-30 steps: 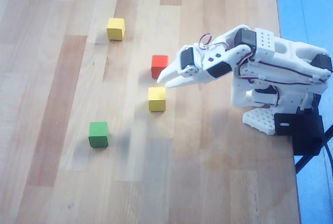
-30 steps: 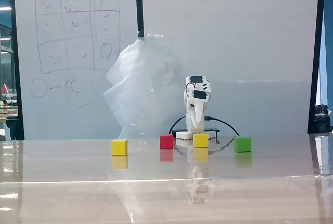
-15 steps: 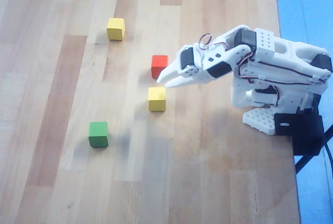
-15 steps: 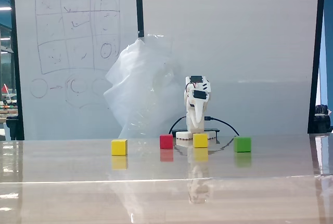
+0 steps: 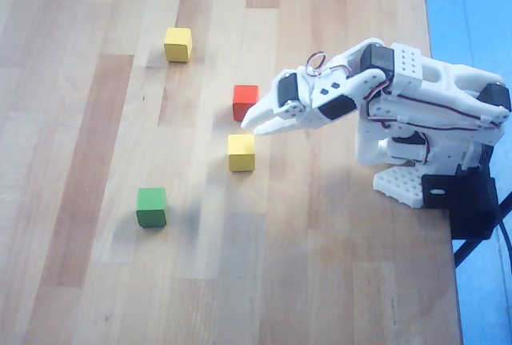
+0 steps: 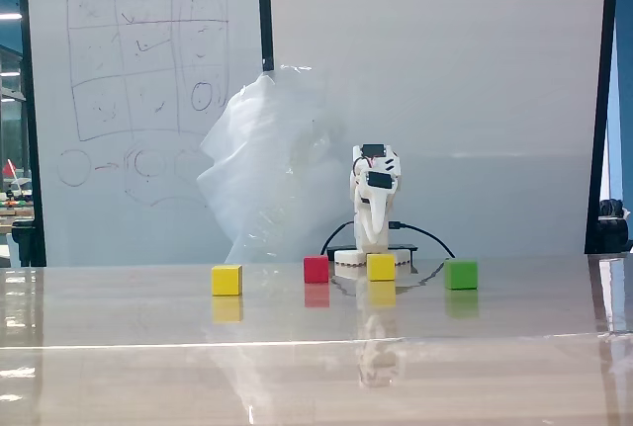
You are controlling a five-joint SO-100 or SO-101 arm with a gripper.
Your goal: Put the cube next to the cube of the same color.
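Note:
Two yellow cubes lie on the wooden table. One yellow cube (image 5: 241, 153) (image 6: 381, 267) sits just below my gripper's tips in the overhead view. The other yellow cube (image 5: 178, 44) (image 6: 226, 280) lies far off at the upper left. My white gripper (image 5: 250, 124) (image 6: 375, 240) points left, its tips between the red cube and the near yellow cube, raised above the table. Its fingers are close together and hold nothing.
A red cube (image 5: 245, 102) (image 6: 316, 269) lies just above the gripper tips in the overhead view. A green cube (image 5: 151, 206) (image 6: 461, 274) lies at the lower left. The arm's base (image 5: 416, 177) stands at the table's right edge. A whiteboard and plastic sheet stand behind.

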